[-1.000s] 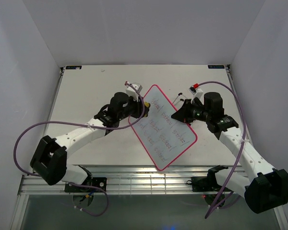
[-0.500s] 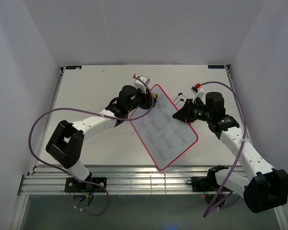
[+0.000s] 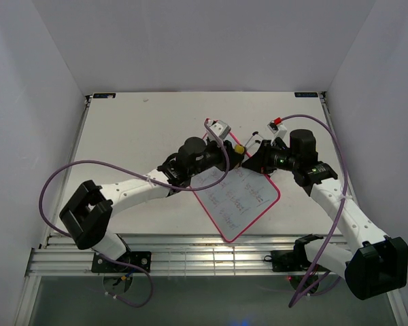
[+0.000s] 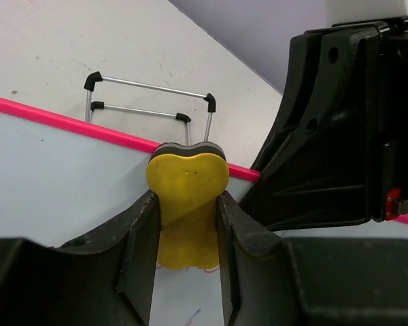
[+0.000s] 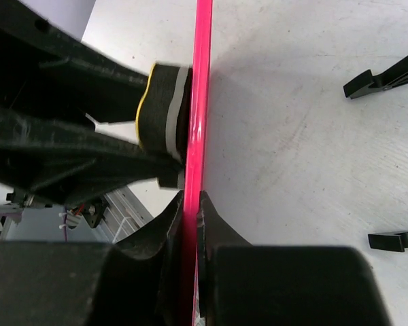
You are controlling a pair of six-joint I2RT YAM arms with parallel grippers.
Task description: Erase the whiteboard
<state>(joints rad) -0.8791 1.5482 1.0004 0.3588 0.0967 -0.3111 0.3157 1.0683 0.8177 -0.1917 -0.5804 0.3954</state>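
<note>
The whiteboard (image 3: 239,200), a glossy white rounded rectangle with a thin pink frame and faint writing, sits slantwise at the middle of the matte pale table (image 3: 129,129). The right gripper (image 3: 257,156) pinches its frame at the far edge. The left gripper (image 3: 235,151) clamps a yellow peanut-shaped eraser (image 3: 239,147), its dark pad against the board beside that edge. A thin wire stand (image 4: 149,102) lies just beyond.
</note>
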